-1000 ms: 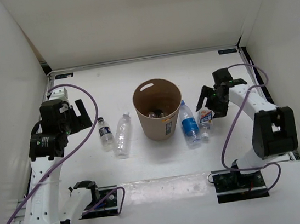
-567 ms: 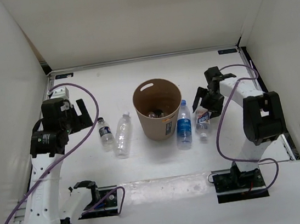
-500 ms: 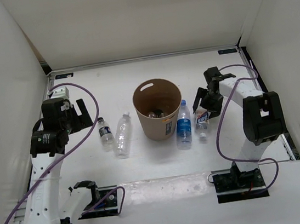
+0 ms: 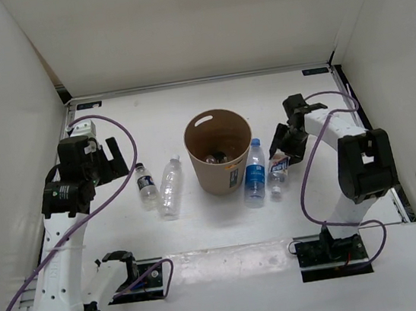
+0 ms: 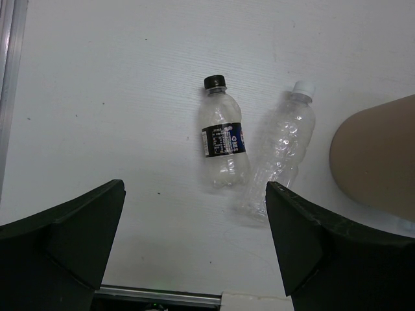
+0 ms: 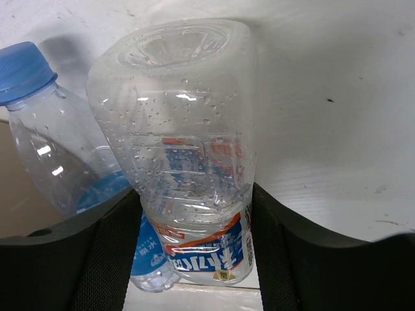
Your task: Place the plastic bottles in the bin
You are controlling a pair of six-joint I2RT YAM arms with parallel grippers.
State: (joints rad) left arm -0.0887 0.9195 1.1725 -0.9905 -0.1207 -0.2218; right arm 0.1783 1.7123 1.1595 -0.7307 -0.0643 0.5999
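right hand (image 6: 194,204) pinches the orange-labelled bottle (image 6: 185,129) at its label, likely light, crushable and slick; left hand (image 5: 194,207) wide open, empty.

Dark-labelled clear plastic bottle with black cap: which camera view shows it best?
Left wrist: the dark-labelled clear plastic bottle lies large and unobstructed. Top external shows it small; right wrist misses it.
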